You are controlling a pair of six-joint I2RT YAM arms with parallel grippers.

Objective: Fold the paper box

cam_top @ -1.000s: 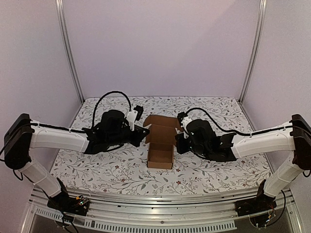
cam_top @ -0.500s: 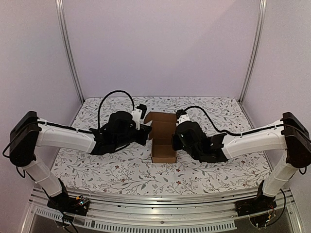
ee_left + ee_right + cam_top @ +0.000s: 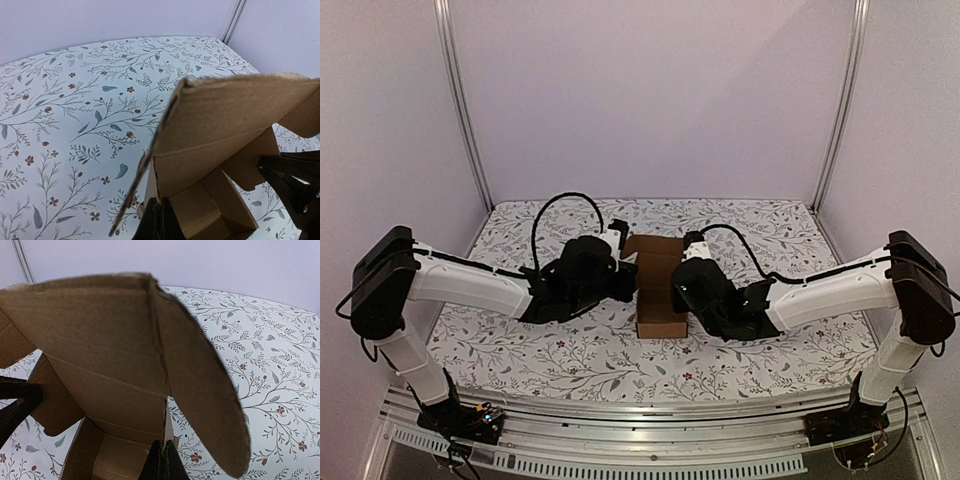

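Paper box sat at the middle of the table, its long axis running from the near edge toward the back wall, with the lid flap raised at the far end. It lay squarely between the two arms, neither clearly nearer. The left gripper and right gripper each had their fingers pressed together, holding the thin cardboard at opposite side walls. A second earlier both stood farther out and the side flaps lay wider.

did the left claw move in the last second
Yes. The left claw has moved right, away from the left frame post and closer to the paper box.
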